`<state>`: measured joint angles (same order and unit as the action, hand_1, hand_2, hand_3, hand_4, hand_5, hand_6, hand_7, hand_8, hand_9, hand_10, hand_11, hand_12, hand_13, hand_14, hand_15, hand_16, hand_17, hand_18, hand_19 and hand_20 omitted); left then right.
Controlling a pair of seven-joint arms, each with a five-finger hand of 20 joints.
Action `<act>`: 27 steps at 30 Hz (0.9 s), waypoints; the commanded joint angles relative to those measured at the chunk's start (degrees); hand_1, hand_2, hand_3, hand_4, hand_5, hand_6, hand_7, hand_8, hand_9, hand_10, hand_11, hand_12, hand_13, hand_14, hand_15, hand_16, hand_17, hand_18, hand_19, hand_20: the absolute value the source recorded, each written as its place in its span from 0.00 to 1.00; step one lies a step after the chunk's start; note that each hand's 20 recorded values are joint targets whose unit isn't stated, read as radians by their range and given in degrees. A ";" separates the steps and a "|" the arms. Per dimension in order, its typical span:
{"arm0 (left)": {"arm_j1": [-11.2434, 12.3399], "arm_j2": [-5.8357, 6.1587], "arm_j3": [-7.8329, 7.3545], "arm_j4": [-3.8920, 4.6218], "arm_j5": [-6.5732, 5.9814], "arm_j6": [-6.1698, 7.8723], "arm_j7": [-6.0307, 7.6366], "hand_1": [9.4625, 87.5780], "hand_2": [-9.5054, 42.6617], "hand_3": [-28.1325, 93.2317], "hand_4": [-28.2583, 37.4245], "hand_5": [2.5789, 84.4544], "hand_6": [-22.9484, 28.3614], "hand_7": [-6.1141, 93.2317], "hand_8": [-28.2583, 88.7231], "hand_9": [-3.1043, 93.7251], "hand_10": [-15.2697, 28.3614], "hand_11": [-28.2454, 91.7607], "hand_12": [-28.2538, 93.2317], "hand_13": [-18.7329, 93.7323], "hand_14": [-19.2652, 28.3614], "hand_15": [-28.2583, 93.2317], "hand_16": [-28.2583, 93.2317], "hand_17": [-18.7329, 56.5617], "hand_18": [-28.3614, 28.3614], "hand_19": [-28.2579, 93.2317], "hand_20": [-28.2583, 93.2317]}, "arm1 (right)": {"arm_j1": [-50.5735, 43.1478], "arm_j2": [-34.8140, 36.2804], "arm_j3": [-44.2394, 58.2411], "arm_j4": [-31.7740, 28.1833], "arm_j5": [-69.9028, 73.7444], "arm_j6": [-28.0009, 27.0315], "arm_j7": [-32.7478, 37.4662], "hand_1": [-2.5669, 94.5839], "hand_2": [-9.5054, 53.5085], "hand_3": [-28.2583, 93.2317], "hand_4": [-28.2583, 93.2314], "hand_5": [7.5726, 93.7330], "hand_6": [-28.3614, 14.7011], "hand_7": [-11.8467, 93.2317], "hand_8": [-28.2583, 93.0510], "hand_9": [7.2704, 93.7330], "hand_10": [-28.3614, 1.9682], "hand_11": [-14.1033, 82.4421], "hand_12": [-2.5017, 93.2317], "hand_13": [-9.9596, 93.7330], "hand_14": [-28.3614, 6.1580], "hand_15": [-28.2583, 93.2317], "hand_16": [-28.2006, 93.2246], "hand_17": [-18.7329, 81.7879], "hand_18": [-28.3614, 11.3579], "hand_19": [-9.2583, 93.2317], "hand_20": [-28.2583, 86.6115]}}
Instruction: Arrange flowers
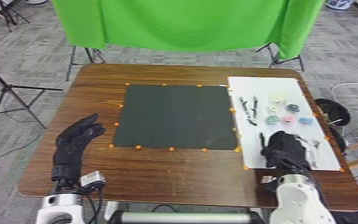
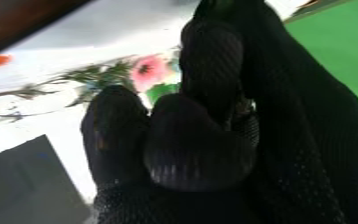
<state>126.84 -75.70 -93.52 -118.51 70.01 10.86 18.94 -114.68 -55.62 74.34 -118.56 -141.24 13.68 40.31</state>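
Obs.: white sheet [image 1: 262, 82] on right side of table [image 1: 184, 172], dark mat [image 1: 175, 117] to its left. Flower heads [image 1: 293, 108], with a pink flower [image 1: 288, 119] among them, sit together mid-sheet; dark stems [image 1: 254, 105] lie just left of them. Sorting by part presumably keeps each piece easy to pick out. Orange markers [image 1: 205, 150] edge the mat, likely marking its place.

Right robot hand [image 1: 285, 145] is over the near part of the sheet, near side of the blooms; cannot tell whether it holds anything. Left robot hand [image 1: 76, 135] is relaxed and slightly open, holding nothing, left of the mat, probably parked to leave working room. Stage judged early; mat is the likely laying-out area.
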 commanded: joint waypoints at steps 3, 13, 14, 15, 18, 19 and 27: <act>0.80 -0.48 0.40 -0.17 0.27 -0.73 -0.56 0.31 0.00 0.78 0.13 0.56 0.48 0.24 0.17 0.53 0.64 0.46 0.36 0.53 0.76 0.49 0.24 0.43 0.72 0.33 0.43 | -1.09 3.92 -1.33 2.67 1.10 2.25 -2.60 0.63 0.00 0.75 0.31 0.67 0.47 0.67 0.31 0.94 0.52 0.60 0.45 1.00 0.85 0.80 0.41 0.93 0.51 1.00 0.68; 0.77 -0.45 0.50 -0.15 0.29 -0.88 -0.73 0.31 0.00 0.78 0.13 0.56 0.48 0.24 0.17 0.53 0.64 0.46 0.36 0.53 0.76 0.49 0.24 0.43 0.72 0.33 0.43 | -1.01 3.86 1.27 -0.14 1.29 -1.78 -0.45 0.59 0.00 0.76 0.31 0.62 0.52 0.70 0.33 0.92 0.56 0.58 0.46 1.00 0.85 0.76 0.44 0.91 0.54 1.00 0.66; 0.88 -0.51 0.48 -0.23 0.27 -0.90 -0.72 0.31 0.00 0.78 0.13 0.56 0.48 0.24 0.17 0.53 0.65 0.46 0.36 0.53 0.76 0.49 0.24 0.43 0.72 0.33 0.43 | -1.43 3.98 1.75 -0.78 1.83 -3.65 0.17 0.57 0.00 0.76 0.32 0.62 0.53 0.68 0.33 0.92 0.56 0.57 0.45 1.00 0.83 0.75 0.45 0.91 0.54 1.00 0.66; 0.96 -0.56 0.42 -0.27 0.31 -0.92 -0.75 0.31 0.00 0.78 0.13 0.56 0.48 0.24 0.17 0.53 0.65 0.46 0.36 0.53 0.77 0.49 0.24 0.43 0.72 0.33 0.43 | -1.84 3.98 1.77 -0.55 1.96 -2.01 -0.18 0.55 0.00 0.75 0.33 0.62 0.54 0.66 0.34 0.91 0.56 0.56 0.45 1.00 0.82 0.74 0.46 0.90 0.55 1.00 0.66; 1.15 -0.58 0.25 -0.34 0.30 -1.06 -0.96 0.31 0.00 0.78 0.13 0.56 0.48 0.24 0.17 0.53 0.65 0.46 0.36 0.53 0.76 0.49 0.24 0.43 0.72 0.33 0.43 | -2.46 3.56 2.88 -1.53 2.84 -5.89 0.52 0.42 0.00 0.76 0.29 0.64 0.51 0.48 0.33 0.84 0.42 0.57 0.34 1.00 0.75 0.67 0.52 0.89 0.53 0.99 0.65; 1.02 -0.49 0.25 -0.27 0.25 -1.22 -1.10 0.31 0.00 0.78 0.13 0.56 0.48 0.24 0.17 0.53 0.65 0.46 0.36 0.53 0.77 0.49 0.24 0.43 0.72 0.33 0.43 | -2.70 3.46 2.92 -1.46 3.42 -5.00 0.34 0.39 0.00 0.78 0.28 0.65 0.51 0.47 0.26 0.83 0.40 0.56 0.33 1.00 0.74 0.67 0.52 0.89 0.53 0.99 0.65; 0.88 -0.54 0.31 -0.27 0.43 -1.69 -1.27 0.31 0.00 0.78 0.14 0.56 0.48 0.24 0.17 0.52 0.65 0.46 0.36 0.53 0.76 0.49 0.24 0.43 0.72 0.33 0.43 | -2.58 2.29 2.28 -2.61 5.17 -11.68 2.30 0.31 0.00 0.78 0.26 0.64 0.50 0.41 0.16 0.80 0.35 0.51 0.32 0.99 0.72 0.66 0.52 0.88 0.54 0.99 0.64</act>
<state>126.89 -75.82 -93.36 -118.60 70.06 10.17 18.31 -116.56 -52.30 77.87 -121.07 -137.32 5.88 40.36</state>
